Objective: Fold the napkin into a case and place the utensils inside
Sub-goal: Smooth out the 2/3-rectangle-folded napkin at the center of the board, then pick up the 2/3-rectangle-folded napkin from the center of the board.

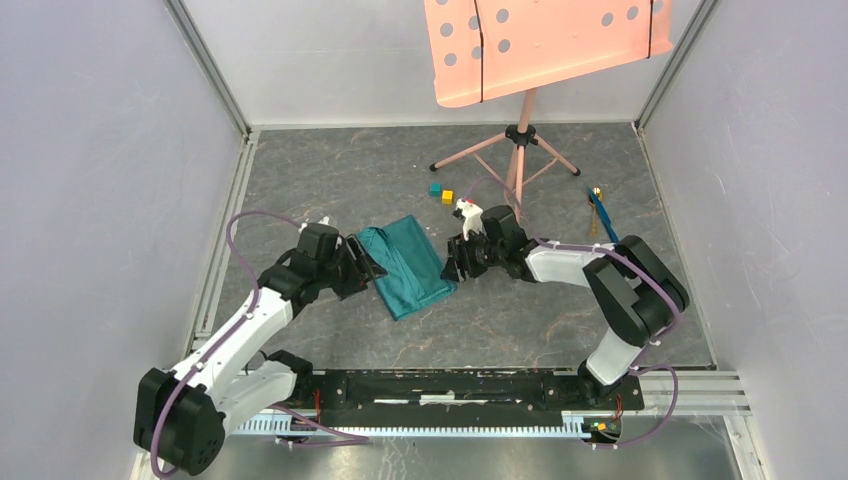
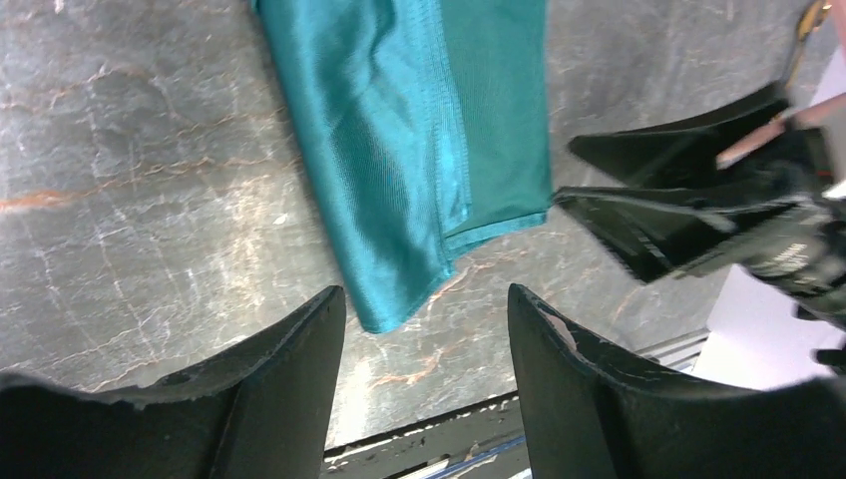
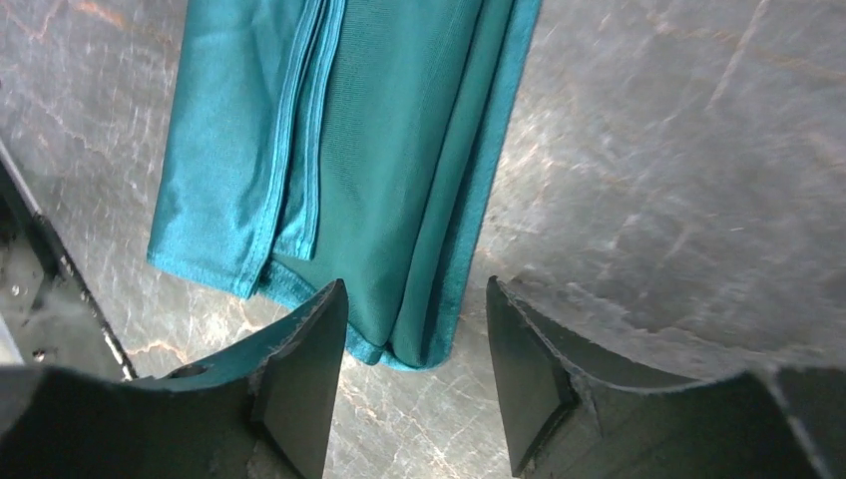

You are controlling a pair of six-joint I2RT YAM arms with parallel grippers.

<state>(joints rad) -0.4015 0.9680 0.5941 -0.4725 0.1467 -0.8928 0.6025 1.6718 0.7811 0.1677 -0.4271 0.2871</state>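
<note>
The napkin (image 1: 405,268) is lying in the middle of the frame in the top view, folded into a long, layered strip that is running from upper left to lower right on the grey marbled desk (image 1: 330,180). Stacked hems are showing in both wrist views, so the folding is looking largely done to me. I cannot tell whether a usable pocket is standing open at either end.

The left end effector (image 1: 368,268) is hovering just beside the strip's left long edge, its jaws standing wide with nothing between them. The right end effector (image 1: 450,265) is sitting at the opposite long edge. Its jaws are likewise apart and gripping nothing, with the cloth's near corner showing beyond the gap.

The utensils (image 1: 601,212) are lying together well apart from the cloth, in the upper right of the frame near the side wall, one blue and one golden-brown, untouched. So the placing part is looking entirely undone: both pieces are waiting to be fetched and slid inside.

Two small cubes (image 1: 441,192) are sitting just above the strip, near the foot of the pink stand (image 1: 520,140).
</note>
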